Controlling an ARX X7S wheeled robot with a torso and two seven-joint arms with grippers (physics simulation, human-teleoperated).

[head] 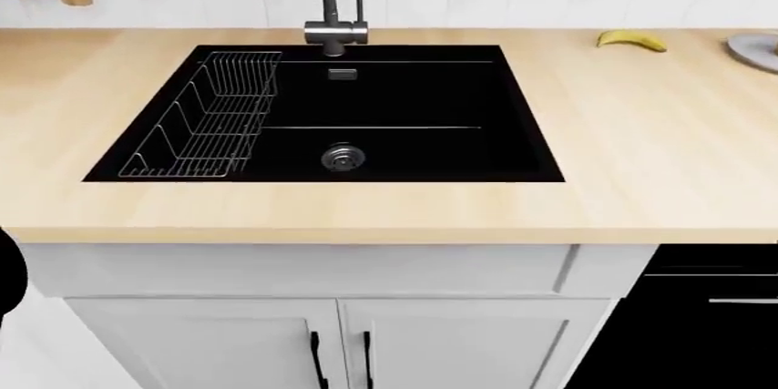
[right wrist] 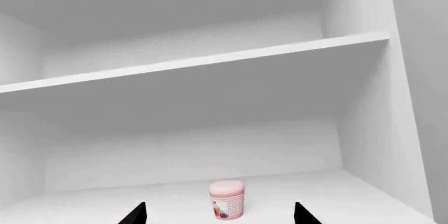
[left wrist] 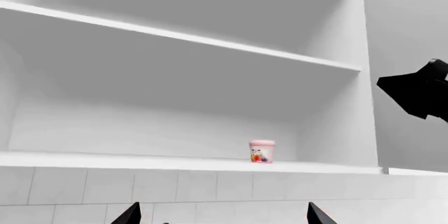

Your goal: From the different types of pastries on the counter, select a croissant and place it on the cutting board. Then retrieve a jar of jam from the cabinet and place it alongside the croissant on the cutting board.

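A small pinkish jar of jam (right wrist: pixel 227 199) stands upright on the lowest shelf of the open white cabinet (right wrist: pixel 210 66). My right gripper (right wrist: pixel 219 217) is open, its two dark fingertips spread either side of the jar and still short of it. From the left wrist view the same jar of jam (left wrist: pixel 261 151) sits farther off on the shelf, with my left gripper (left wrist: pixel 222 217) open and empty below it. Part of the right arm (left wrist: pixel 420 90) shows at the cabinet's side. The counter (head: pixel 644 161) shows in the head view; croissant and cutting board are out of view.
A black sink (head: pixel 328 116) with a wire rack (head: pixel 200 120) and a dark tap (head: pixel 331 6) is set into the counter. A banana (head: pixel 629 39) and a grey plate's edge (head: pixel 760 50) lie at the far right. White cupboard doors (head: pixel 328 339) are below.
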